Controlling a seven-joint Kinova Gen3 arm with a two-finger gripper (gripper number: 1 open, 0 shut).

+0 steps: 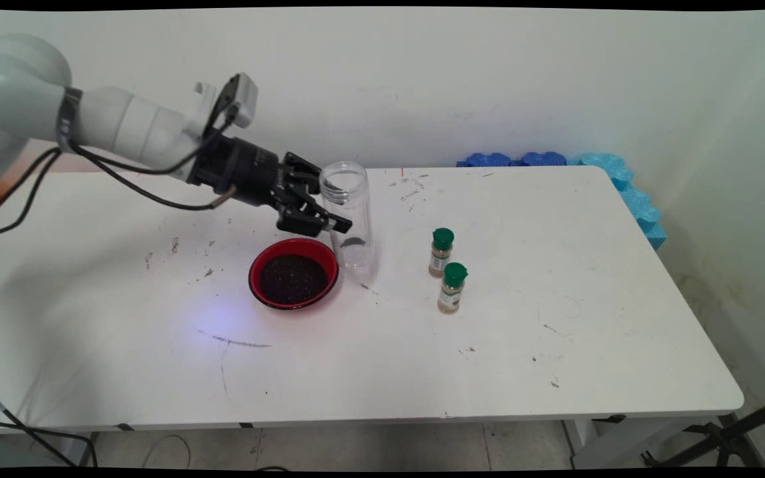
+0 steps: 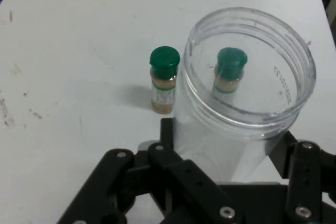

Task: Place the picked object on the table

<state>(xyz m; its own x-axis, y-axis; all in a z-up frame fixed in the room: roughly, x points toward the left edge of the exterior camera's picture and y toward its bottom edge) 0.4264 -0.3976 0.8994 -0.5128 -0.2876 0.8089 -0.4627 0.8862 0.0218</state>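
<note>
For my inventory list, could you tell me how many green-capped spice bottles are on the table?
2: one bottle stands right of the clear jar, the other bottle just nearer the camera. None looks hidden.

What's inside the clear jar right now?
The clear jar looks empty: the gripper holds it upright, lidless. The green-capped bottle seen through it in the hand view stands behind it. A finger hides part of its lower wall.

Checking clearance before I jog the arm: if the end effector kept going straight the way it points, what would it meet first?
The clear jar, most likely: it already stands between the end effector fingers. Beyond it in line stand two green-capped spice bottles, one seen through the jar; how far off is unclear.
</note>
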